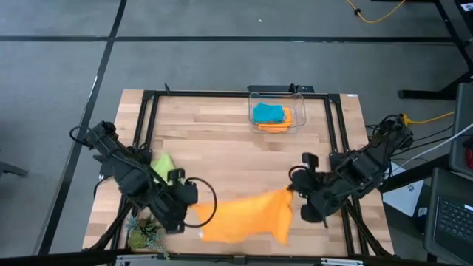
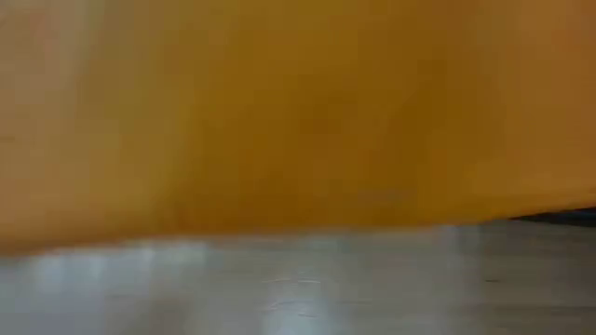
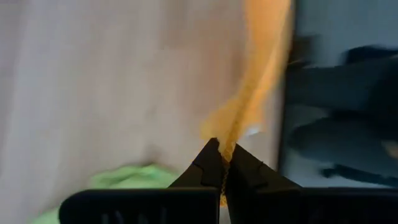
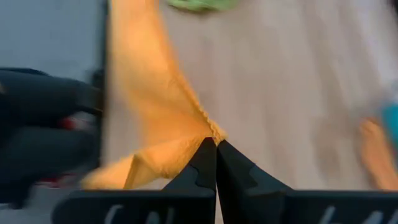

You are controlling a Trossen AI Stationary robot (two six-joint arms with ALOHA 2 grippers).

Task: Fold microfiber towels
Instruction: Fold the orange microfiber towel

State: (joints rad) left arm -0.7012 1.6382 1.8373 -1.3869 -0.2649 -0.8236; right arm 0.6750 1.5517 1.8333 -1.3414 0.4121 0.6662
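An orange towel (image 1: 247, 214) is stretched between my two grippers near the table's near edge; it fills the low view (image 2: 279, 112). My left gripper (image 1: 194, 210) is shut on its left end, my right gripper (image 1: 290, 193) is shut on its right end. A lime green towel (image 1: 162, 164) lies on the table beside my left arm. A turquoise towel (image 1: 267, 113) lies on top of another orange towel (image 1: 275, 126) in a clear tray at the far side. My left gripper pinches the towel's left end (image 3: 225, 144) between its two fingertips, coming from the table's left. The cloth runs away from the fingers, bunched at the hold, off the table there. My right gripper pinches the towel's right corner (image 4: 208, 134) between its two fingertips, coming from the table's right. The cloth is gathered into folds at the hold and spreads away from it toward the other gripper.
A clear tray (image 1: 299, 111) stands at the table's far middle. A small green plant (image 1: 144, 235) stands at the near left corner beside my left arm. A black frame (image 1: 222, 94) runs along the table's edges. Bare wood lies in the middle.
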